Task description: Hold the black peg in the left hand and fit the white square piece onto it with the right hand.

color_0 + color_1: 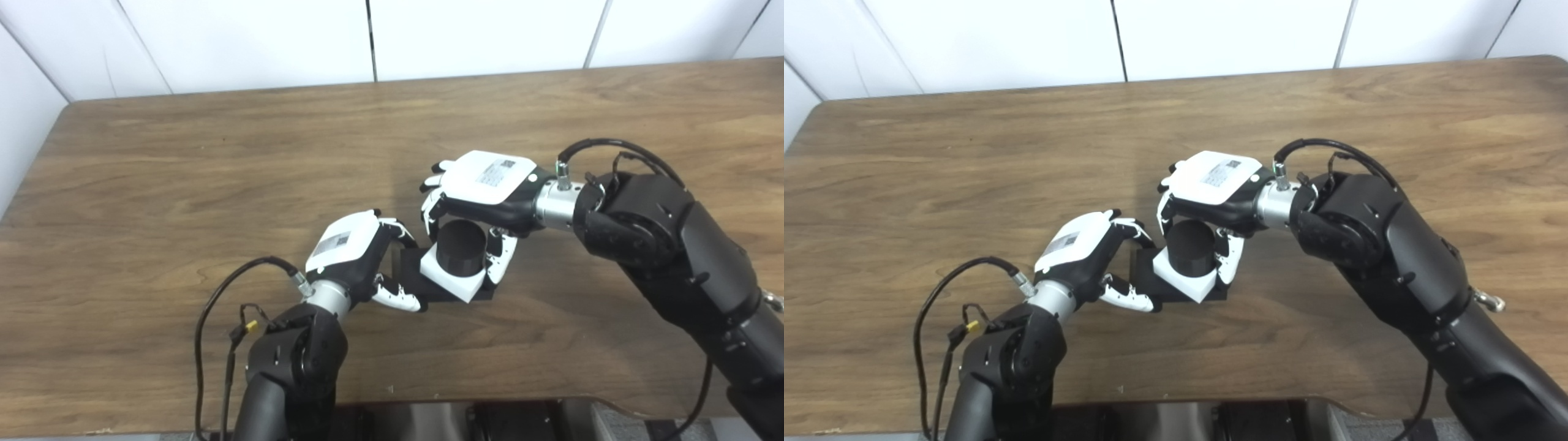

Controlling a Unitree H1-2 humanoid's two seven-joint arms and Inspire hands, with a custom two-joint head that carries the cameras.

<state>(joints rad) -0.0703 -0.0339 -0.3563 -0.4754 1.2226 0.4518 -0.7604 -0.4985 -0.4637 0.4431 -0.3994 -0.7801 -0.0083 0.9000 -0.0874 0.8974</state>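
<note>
Left eye view: left hand (352, 257) clamped on the flat black base of the black peg (460, 247), fingers above and thumb below the base's near edge, base resting on the wooden table (184, 184). Peg just beyond the fingertips — a stubby cylinder, long axis upright, top pointing up and a touch toward camera. White square piece (454, 277) already down around the peg, sitting on the base, corners skewed from the base outline. Right hand (484, 202) arched over the peg top, fingers (497, 260) pinching the piece's sides. Right eye view: same layout, right hand (1213, 187) closed on the piece, left hand (1084, 251) gripping the base. Fit looks essentially done — left, probably, only letting go and squaring up.
</note>
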